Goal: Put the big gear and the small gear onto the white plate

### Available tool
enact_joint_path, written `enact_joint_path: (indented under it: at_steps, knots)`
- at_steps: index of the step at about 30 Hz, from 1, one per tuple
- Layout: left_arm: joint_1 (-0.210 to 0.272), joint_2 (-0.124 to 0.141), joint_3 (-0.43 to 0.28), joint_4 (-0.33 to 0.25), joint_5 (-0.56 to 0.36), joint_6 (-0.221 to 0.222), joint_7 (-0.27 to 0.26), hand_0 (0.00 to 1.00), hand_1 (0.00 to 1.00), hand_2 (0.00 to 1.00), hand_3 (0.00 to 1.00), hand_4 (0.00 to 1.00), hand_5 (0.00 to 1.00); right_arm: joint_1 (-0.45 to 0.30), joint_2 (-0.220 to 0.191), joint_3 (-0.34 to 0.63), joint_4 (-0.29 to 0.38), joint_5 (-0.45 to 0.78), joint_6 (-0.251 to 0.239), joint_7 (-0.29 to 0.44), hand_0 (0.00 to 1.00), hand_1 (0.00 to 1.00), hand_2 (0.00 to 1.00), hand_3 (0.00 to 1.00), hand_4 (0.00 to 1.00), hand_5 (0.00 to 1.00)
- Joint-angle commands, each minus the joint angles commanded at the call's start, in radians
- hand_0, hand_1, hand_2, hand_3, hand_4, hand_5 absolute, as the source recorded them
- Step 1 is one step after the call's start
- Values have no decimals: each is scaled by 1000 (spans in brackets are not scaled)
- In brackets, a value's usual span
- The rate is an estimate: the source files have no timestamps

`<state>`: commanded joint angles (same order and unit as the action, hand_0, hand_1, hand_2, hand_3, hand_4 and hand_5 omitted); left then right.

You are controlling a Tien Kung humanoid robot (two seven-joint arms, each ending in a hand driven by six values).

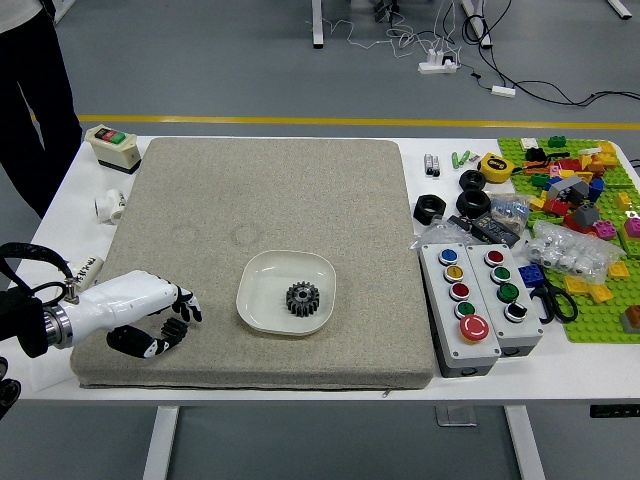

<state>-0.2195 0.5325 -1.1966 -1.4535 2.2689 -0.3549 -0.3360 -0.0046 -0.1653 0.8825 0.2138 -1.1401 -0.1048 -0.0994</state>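
My left hand [182, 320] reaches in from the left, low over the left front of the grey-brown mat. Its fingers are curled in around the small dark gear [174, 328], which is partly covered by them. The big dark gear [303, 299] lies flat on the white plate [258, 284], in the right front part of its floor. The plate stands on the mat to the right of my hand, apart from it. My right hand is out of view.
Control boxes with buttons [460, 305] stand right of the mat [260, 190], near black rings [429, 208], scissors [556, 302] and coloured bricks [575, 190]. A switch box [113, 149] sits at the far left corner. A person [38, 105] stands beyond the table's left side.
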Motion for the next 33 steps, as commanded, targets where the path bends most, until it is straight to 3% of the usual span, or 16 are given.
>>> enact_joint_path:
  at_steps: [9,10,15,16,21,22,24,33]
  knots:
    - [1,0,0,29,0,-3,0,408,585,599,646,515,2,1,0,-2,0,4,-1,0,714,748,797,672,856,677]
    - [3,1,-1,28,0,-5,-1,409,608,634,688,600,2,1,0,-2,0,5,-1,1,714,748,798,671,855,677]
    - [4,3,-1,18,0,-20,-3,409,608,634,688,600,2,1,0,-4,0,4,-1,0,714,748,798,671,855,677]
    - [4,4,-2,16,0,-23,-3,416,658,707,789,754,2,1,0,-4,0,4,-1,0,713,747,798,670,855,677]
    - [7,8,-4,2,0,-44,-9,416,658,707,789,754,2,2,0,-4,0,3,-1,1,713,747,798,670,855,677]
    - [6,8,-5,1,0,-46,-9,436,671,721,805,808,2,2,0,-4,0,3,-1,0,713,748,797,671,855,677]
    - [7,9,-8,-3,0,-55,-9,436,671,721,805,808,2,2,0,-3,0,4,-1,1,713,748,797,671,855,677]
    - [0,9,-6,13,0,-35,3,440,679,732,814,809,2,3,0,-2,0,2,-1,0,713,748,797,668,855,678]
